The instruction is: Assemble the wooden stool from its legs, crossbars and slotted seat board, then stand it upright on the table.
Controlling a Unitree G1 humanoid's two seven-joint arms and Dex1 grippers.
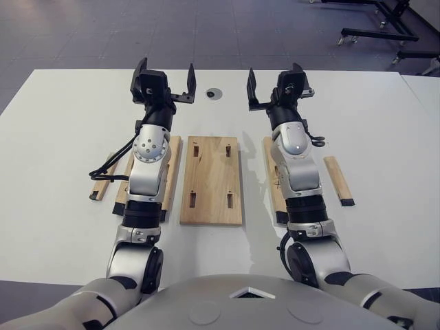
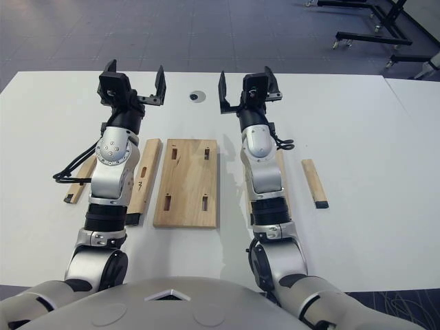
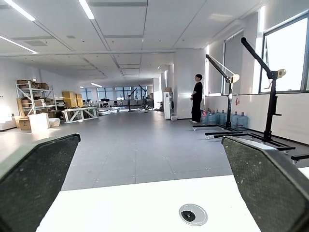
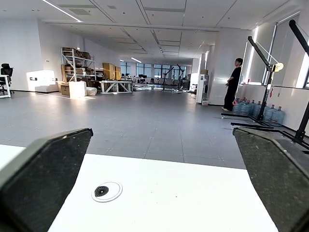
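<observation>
The slotted seat board [image 1: 211,180] lies flat at the table's middle, between my two arms. A long wooden leg piece [image 2: 146,175] lies partly under my left forearm, and a short crossbar [image 1: 103,180] rests farther left. Another long piece [image 1: 273,175] lies partly beneath my right forearm, with a short dark-tipped bar [image 1: 338,180] to its right. My left gripper [image 1: 166,74] and right gripper [image 1: 275,75] hover beyond the board's far end, both open and holding nothing. In the left wrist view the dark pads [image 3: 38,179] stand wide apart.
A round cable grommet [image 1: 214,93] sits in the table between the grippers, toward the far edge. A second table [image 1: 427,89] adjoins on the right. Wheeled frames [image 1: 385,34] stand on the floor beyond.
</observation>
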